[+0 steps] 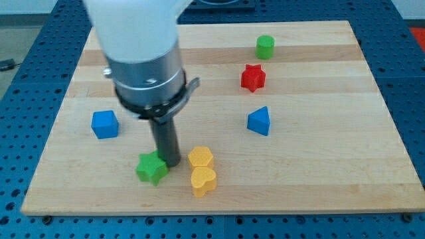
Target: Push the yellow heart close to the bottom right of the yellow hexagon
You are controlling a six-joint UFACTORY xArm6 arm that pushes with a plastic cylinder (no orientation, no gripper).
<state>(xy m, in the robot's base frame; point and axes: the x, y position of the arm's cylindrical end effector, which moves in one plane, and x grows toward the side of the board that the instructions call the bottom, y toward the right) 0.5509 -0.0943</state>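
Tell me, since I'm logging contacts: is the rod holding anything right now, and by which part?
Nothing is held. My tip only pushes; it stands beside the green star, left of the yellow hexagon, with the yellow heart just below that.

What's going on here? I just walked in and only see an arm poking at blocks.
A robot arm ending in a rod slides blocks on a wooden board. My tip sits between the green star and the yellow hexagon. The yellow heart already lies just below the hexagon, touching or nearly so. A blue cube, blue triangle, red star and green cylinder lie farther off.
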